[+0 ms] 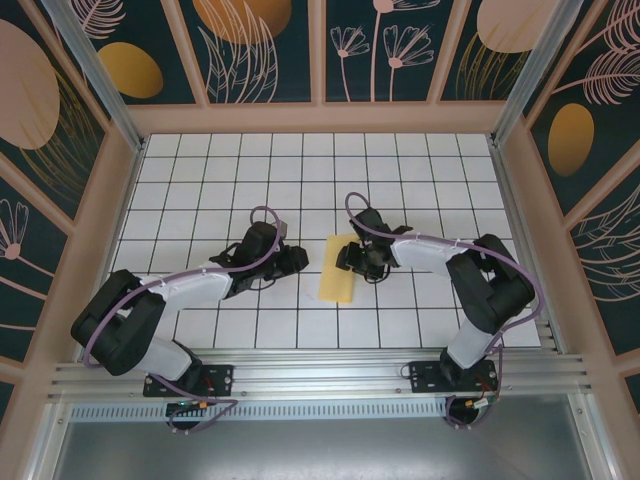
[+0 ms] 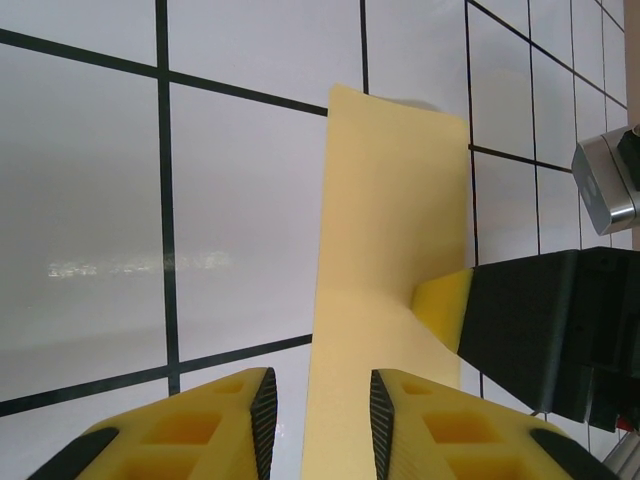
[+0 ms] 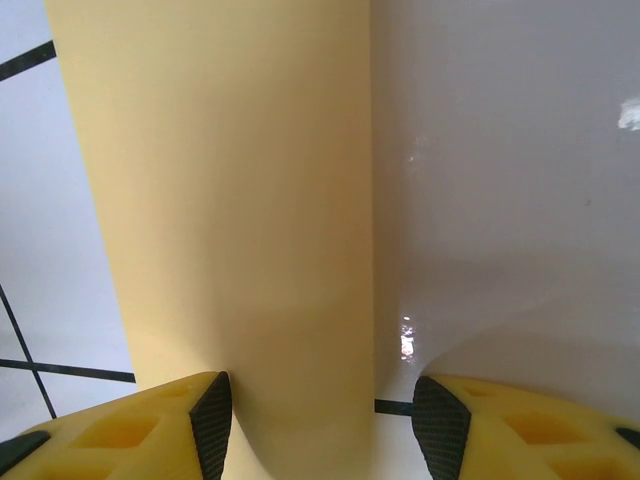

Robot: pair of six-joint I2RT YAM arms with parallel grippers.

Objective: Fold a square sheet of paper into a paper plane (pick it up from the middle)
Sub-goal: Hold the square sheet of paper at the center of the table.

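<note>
One paper sheet (image 1: pixel 335 278) lies between left claw (image 1: pixel 299 261) and right claw (image 1: pixel 352 262).

Robot lab cell, gridded table (image 1: pixel 200 170), aluminium frame (image 1: pixel 300 375), patterned walls (image 1: pixel 260 50)

We see a white table (image 1: pixel 200 180) with dark grid lines. One yellow paper (image 1: pixel 338 272), long and thin, lies on it near the middle.
</note>
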